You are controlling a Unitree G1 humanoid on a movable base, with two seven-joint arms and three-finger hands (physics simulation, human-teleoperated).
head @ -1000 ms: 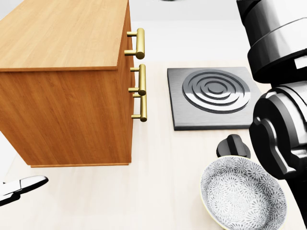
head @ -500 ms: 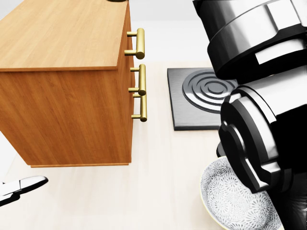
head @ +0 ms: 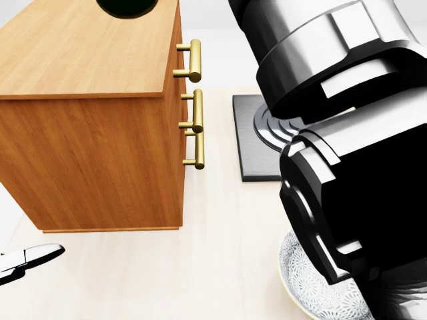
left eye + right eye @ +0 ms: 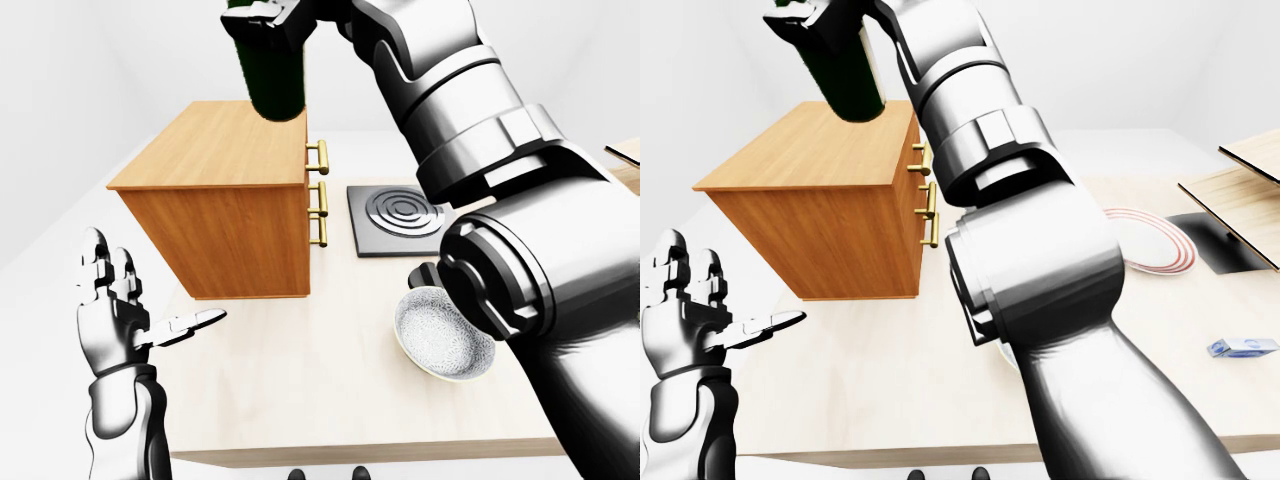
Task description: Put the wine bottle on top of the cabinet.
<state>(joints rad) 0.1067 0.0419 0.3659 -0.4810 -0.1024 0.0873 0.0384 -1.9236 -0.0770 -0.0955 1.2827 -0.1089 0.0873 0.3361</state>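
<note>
Bottle point(image 4: 272, 70) hangs above the cabinet point(image 4: 215, 148), right hand point(image 4: 272, 18) clenched round its upper body; glass, heavy, slippery, breakable. Left hand point(image 4: 110, 305) spread empty.

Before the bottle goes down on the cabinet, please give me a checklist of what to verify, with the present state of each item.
1. Right hand closed round the wine bottle: ok.
2. Bottle above the cabinet top: ok.
3. Cabinet top bare where visible: ok.
4. Bottle upright: not ok, slightly tilted.
5. Left hand open, away from the cabinet: ok.
6. Gap between bottle base and top: cannot tell.
</note>
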